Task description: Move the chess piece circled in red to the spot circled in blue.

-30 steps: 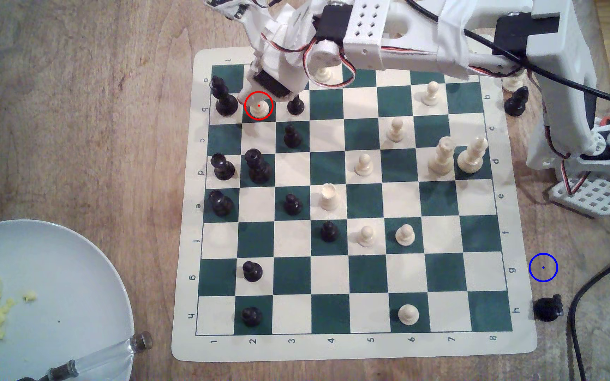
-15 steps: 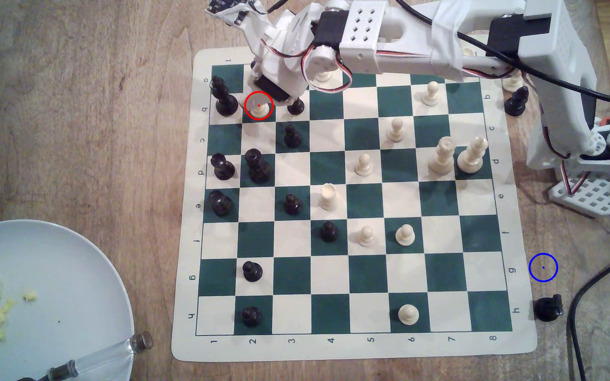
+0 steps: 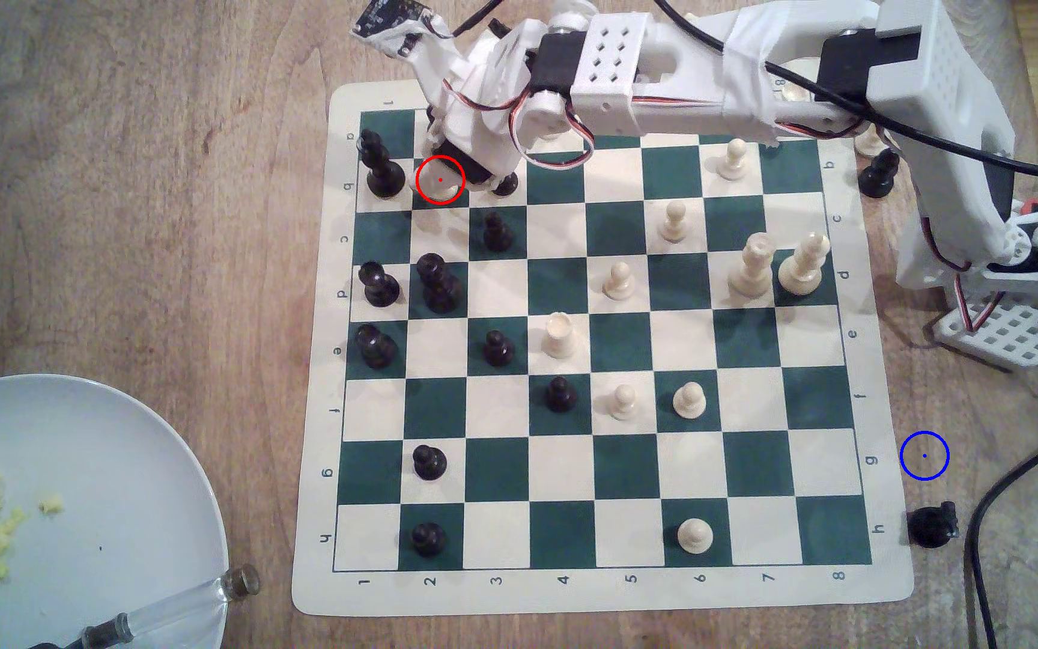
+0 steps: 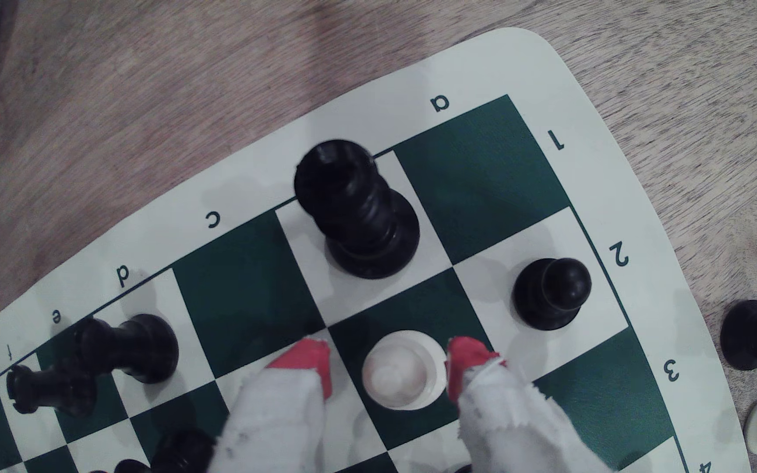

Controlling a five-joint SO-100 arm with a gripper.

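Observation:
The cream-white pawn stands inside the red ring on a green square near the board's far corner, at the exterior view's left. The wrist hides most of it there. In the wrist view the pawn sits between my two red-tipped fingertips, one on each side. My gripper is open and low around it, with a small gap on one side. The blue ring marks bare wood off the board's edge at the exterior view's right.
A tall black piece and a black pawn flank the cream pawn closely. A black piece and a dark cable lie near the blue ring. A plate with food sits at the lower left.
The arm has come down over the ringed pawn, and the wrist now covers more of it. No piece has moved.

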